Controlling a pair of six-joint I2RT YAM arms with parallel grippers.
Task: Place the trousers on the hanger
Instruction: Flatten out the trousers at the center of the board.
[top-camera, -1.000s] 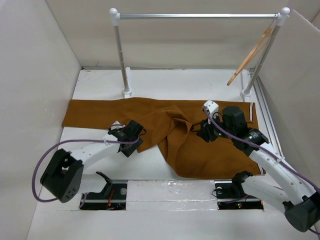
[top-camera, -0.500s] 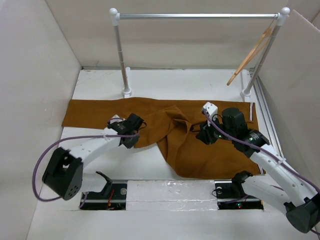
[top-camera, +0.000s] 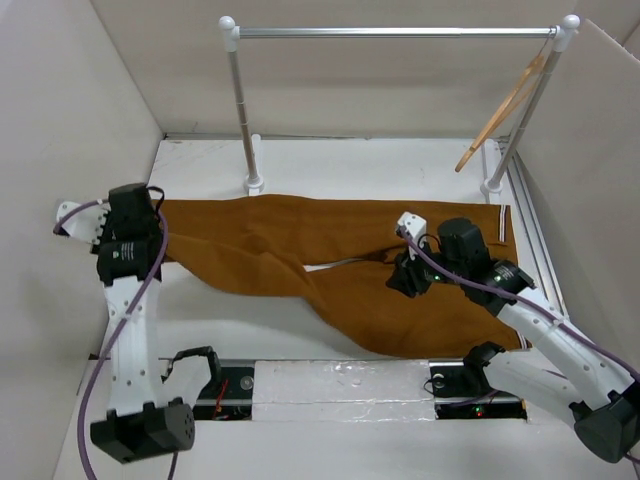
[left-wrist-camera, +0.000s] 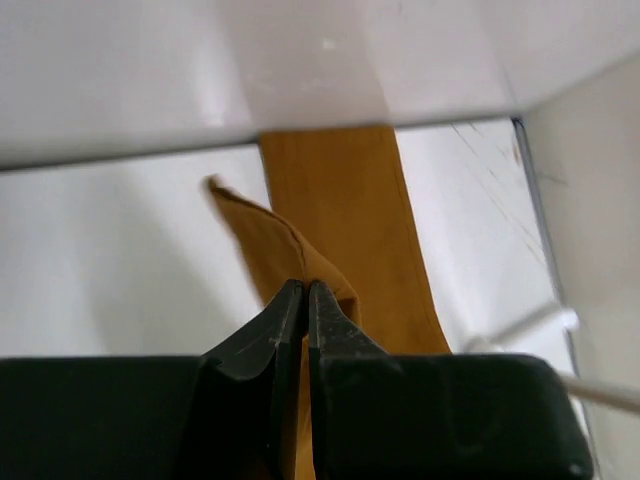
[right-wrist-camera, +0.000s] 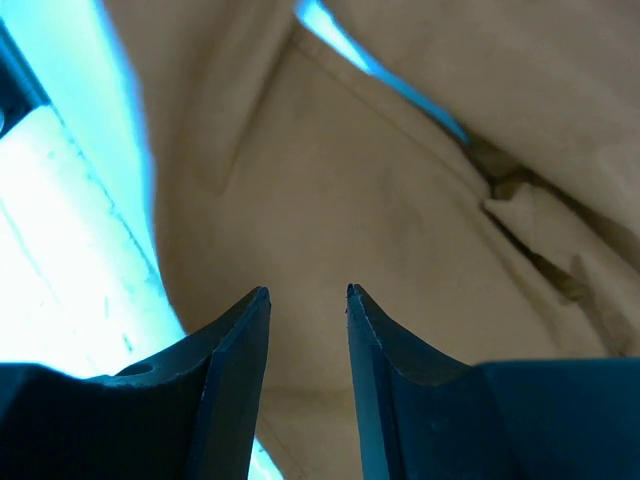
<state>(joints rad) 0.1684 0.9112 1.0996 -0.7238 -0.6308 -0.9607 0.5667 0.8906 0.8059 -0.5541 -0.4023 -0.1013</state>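
1. Overhead, from the top external view:
   - The trousers (top-camera: 300, 228) are rust-brown and lie mostly flat on the table (top-camera: 330, 165) just in front of the rail (top-camera: 400, 32). They reach from beyond its left post to its right post.
   - The striped waistband edge is at the right-post end.
   - One leg runs straight along the foot of the rail. The other is drawn out to the left, its end held up in the left gripper.
   - The hanger (top-camera: 500, 110) is light wood, hooked on the rail's right end. It hangs tilted beside the right post, well apart from the trousers.
   - The left gripper (top-camera: 157, 240) is at the raised leg end, beyond the rail's left post.
   - The right gripper (top-camera: 399, 282) is over the cloth between the two posts, nearer the right one.

2. From the left wrist view:
   - The left gripper (left-wrist-camera: 305, 290) has its jaws pressed fully together, with a raised fold of the trousers (left-wrist-camera: 345, 200) pinched at the tips.
   - Beyond the fold, the other leg lies flat on the table (left-wrist-camera: 120, 240) and runs off to the wall (left-wrist-camera: 300, 60).

3. From the right wrist view:
   - The right gripper (right-wrist-camera: 307, 295) has its jaws partly apart with nothing between them.
   - Its tips point down at the trousers (right-wrist-camera: 400, 200), which fill most of the view in soft creases.
   - Whether the tips touch the cloth cannot be told.
   - A strip of table (right-wrist-camera: 60, 200) shows at the left edge.
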